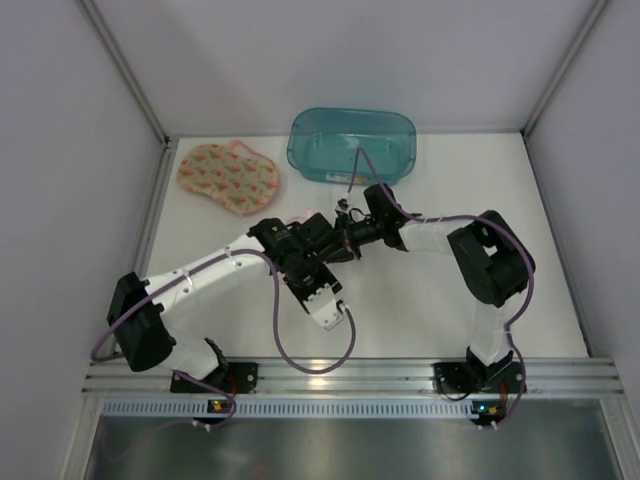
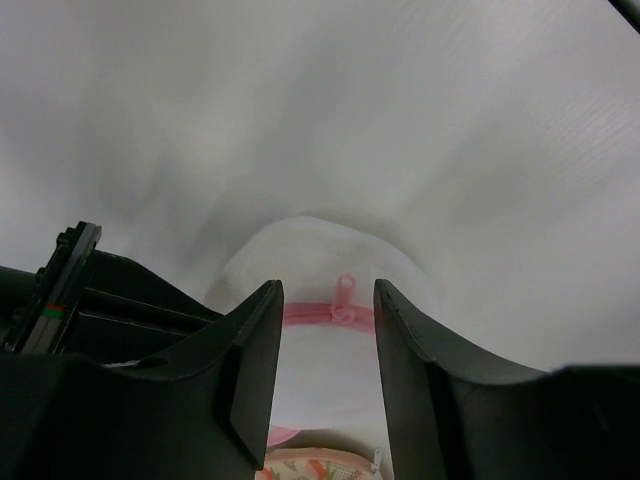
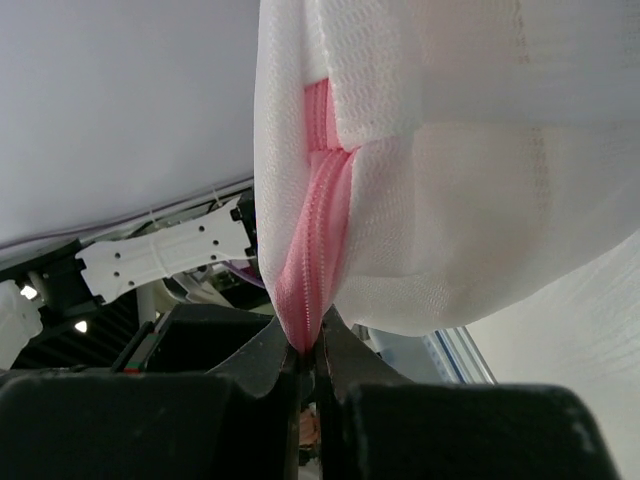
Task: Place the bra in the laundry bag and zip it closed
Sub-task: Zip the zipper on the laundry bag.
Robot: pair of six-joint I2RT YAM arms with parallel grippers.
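Location: bra (image 1: pixel 228 178) far left, outside bag (image 3: pixel 450 230). Hold: right gripper (image 3: pixel 310 348) clamped on pink zipper (image 3: pixel 320 250) tape. Opposite: left gripper (image 2: pixel 328 292) fingers apart, straddling pull (image 2: pixel 344 298) (not yet gripped). Recommend: pinch pull squarely, hold tape taut, draw straight along teeth.

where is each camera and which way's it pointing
Top external: above and behind the bases, looking down at table, bra, tub; both arms show.
Left wrist: on the left arm, facing the bag through the open left gripper.
Right wrist: on the right arm, close on the zipper; right gripper shut on it.
Shared: both wrist views show the zipper.
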